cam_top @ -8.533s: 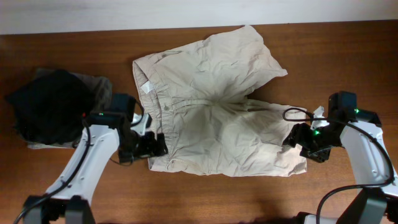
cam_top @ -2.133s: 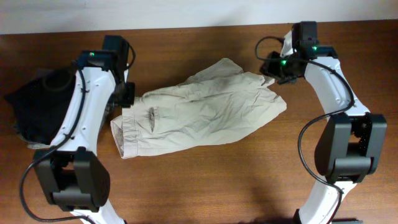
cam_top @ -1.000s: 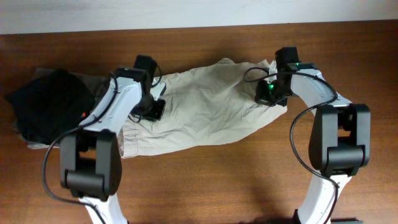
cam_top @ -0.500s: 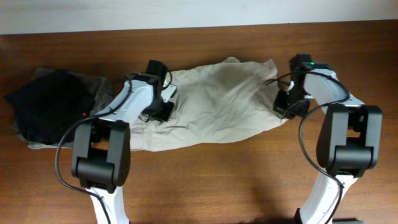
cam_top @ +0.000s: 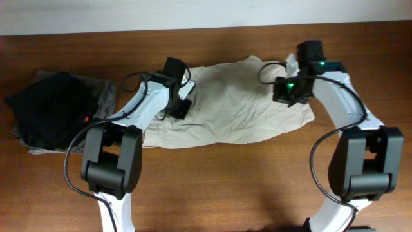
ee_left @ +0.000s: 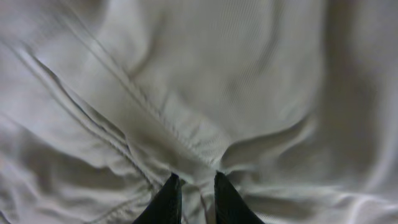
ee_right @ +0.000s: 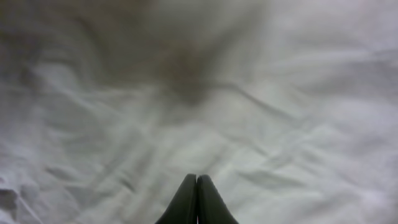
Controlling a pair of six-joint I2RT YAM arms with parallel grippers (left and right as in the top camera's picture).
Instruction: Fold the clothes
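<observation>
The clothes, light beige shorts, lie wrinkled and folded over across the middle of the table. My left gripper rests on their left part near the waistband. In the left wrist view its fingertips stand slightly apart with a ridge of the beige cloth pinched between them. My right gripper is over the shorts' right end. In the right wrist view its fingers are pressed together just above the cloth, and nothing shows between them.
A black garment lies on a grey garment at the table's left end. The bare brown table runs in front of the shorts. The table's far edge is close behind both arms.
Both grippers have shifted to the right over the shorts in the last second. The cloth has gone with them, and its right end now reaches farther right and lies flatter.
</observation>
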